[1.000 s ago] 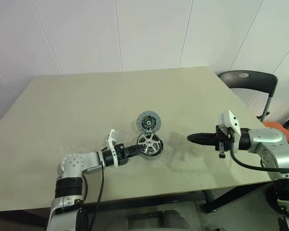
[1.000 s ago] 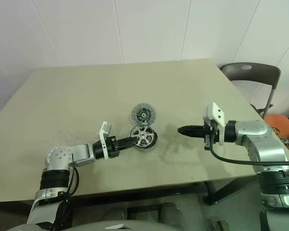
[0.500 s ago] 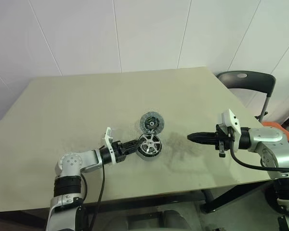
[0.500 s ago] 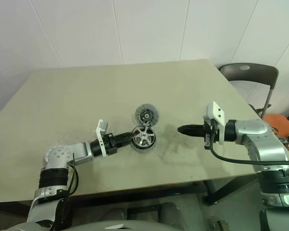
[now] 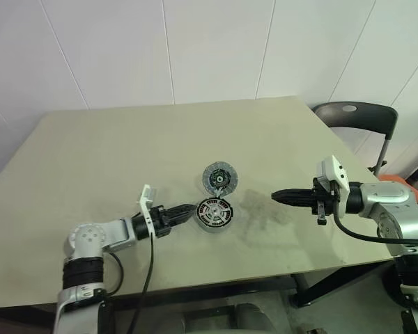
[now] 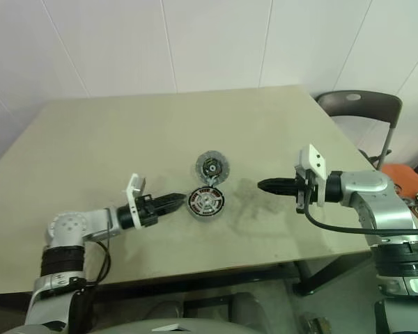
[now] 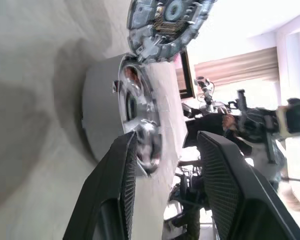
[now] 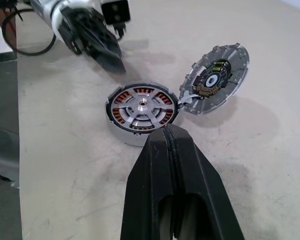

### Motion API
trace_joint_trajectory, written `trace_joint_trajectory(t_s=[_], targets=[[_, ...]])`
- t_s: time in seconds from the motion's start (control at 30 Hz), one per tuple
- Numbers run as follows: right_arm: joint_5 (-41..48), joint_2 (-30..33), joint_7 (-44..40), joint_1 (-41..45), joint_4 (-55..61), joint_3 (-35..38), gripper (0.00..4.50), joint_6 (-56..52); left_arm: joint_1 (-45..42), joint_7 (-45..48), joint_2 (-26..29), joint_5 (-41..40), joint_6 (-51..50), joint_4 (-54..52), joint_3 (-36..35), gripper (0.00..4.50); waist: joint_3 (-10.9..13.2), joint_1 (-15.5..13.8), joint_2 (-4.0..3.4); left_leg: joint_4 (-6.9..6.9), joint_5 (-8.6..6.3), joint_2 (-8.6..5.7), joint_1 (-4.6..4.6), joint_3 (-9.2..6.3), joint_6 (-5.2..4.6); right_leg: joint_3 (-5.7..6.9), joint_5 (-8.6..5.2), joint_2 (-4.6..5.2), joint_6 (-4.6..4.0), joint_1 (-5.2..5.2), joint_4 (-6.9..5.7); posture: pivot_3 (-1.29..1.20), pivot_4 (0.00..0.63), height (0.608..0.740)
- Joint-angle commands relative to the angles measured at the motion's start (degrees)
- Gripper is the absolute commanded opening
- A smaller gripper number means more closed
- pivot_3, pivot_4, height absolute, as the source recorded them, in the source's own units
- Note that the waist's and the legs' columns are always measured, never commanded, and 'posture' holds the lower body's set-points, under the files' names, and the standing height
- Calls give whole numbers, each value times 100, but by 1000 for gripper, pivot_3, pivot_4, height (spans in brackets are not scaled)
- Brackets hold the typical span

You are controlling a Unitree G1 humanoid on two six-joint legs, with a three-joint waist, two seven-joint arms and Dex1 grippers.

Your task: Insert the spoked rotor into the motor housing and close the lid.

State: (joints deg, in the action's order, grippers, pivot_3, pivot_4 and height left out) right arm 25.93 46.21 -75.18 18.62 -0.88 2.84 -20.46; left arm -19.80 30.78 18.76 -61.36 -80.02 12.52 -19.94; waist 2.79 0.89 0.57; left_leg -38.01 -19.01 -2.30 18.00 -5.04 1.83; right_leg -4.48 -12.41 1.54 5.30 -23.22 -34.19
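The motor housing (image 5: pixel 214 213) sits on the tan table (image 5: pixel 90 160) just below the middle of the head-camera picture, and the spoked rotor (image 8: pixel 142 110) lies flat inside it, silver spokes over the ring of copper windings. From the head camera that detail is tiny; the right wrist camera shows it far better. The lid (image 5: pixel 219 177) sits just above the housing in the picture, its lower edge overlapping the housing's rim. In the right wrist camera it is tilted, propped against the housing with its green-and-black centre facing up. Whether it is hinged there or just leaning, I can't tell.

The left gripper (image 5: pixel 188 209) is at lower left of centre, its tips just beside the housing's left edge and holding nothing. In the left wrist camera its fingers (image 7: pixel 117 200) stand parted with a clear gap, the housing's side wall right in front of them; whether they touch it is hard to say.

The right gripper (image 5: pixel 277 197) hovers at the right, well apart from the housing, pointing toward it, fingers (image 8: pixel 162 165) pressed together on nothing. A dark chair (image 5: pixel 355 115) is cut off at the right edge.
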Motion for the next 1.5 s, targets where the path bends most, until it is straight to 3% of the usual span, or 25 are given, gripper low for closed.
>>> trace_joint_trajectory(t_s=[0.03, 0.3, 0.5, 0.63, 1.0, 1.23, 1.5], targets=[[9, 36, -36, 193, -23, 38, 0, 79, -39, 520, 470, -81, 86, -107, -157, 2062, 0, -1, 0, 0, 0, 0, 1, 0, 0, 0, 0, 0, 0, 0, 0, 0, 0, 740], [69, -153, -6, 487, -258, 65, 0, 118, -341, 775, 756, -4, 605, -116, -366, 2062, 0, -17, 1, -1, 0, 1, 4, -1, 0, 1, 5, 5, -9, -1, 2, 0, 0, 740], [192, -203, -155, 975, -466, 110, 0, 75, 479, 2102, 1355, 805, 1911, -1730, 797, 2062, 2, 16, -2, 5, 0, 3, 19, 5, 1, -5, 15, 6, -23, -22, 2, 0, 0, 740], [207, -164, -240, 941, -365, 18, 0, -136, 940, 3017, 1637, 1421, 3146, -2140, 1263, 2062, 4, -26, -5, 11, -1, 5, 22, 3, 0, -1, 13, 4, -25, -24, 8, 0, 0, 740], [88, -330, -348, 1318, -863, -85, 0, 51, 1272, 4980, 2287, 3022, 5864, -1079, 2022, 2062, 7, 9, -12, 2, -3, 9, 22, 13, -5, -2, 6, -5, -14, -22, 5, 0, 0, 740], [171, -384, -458, 1526, -1027, -48, 0, 66, 1018, 5173, 2106, 3123, 6326, -626, 1991, 2062, 7, -10, -11, -1, -5, 15, 24, 12, -11, -3, 13, 5, -22, -23, 6, 0, 0, 740], [99, -351, -366, 1852, -1230, -50, 0, -33, 1100, 4958, 1970, 2634, 5695, -1088, 1833, 2062, 7, -6, -12, -1, -7, 19, 24, 9, -13, -2, 15, 4, -20, -25, 2, 0, 0, 740]])
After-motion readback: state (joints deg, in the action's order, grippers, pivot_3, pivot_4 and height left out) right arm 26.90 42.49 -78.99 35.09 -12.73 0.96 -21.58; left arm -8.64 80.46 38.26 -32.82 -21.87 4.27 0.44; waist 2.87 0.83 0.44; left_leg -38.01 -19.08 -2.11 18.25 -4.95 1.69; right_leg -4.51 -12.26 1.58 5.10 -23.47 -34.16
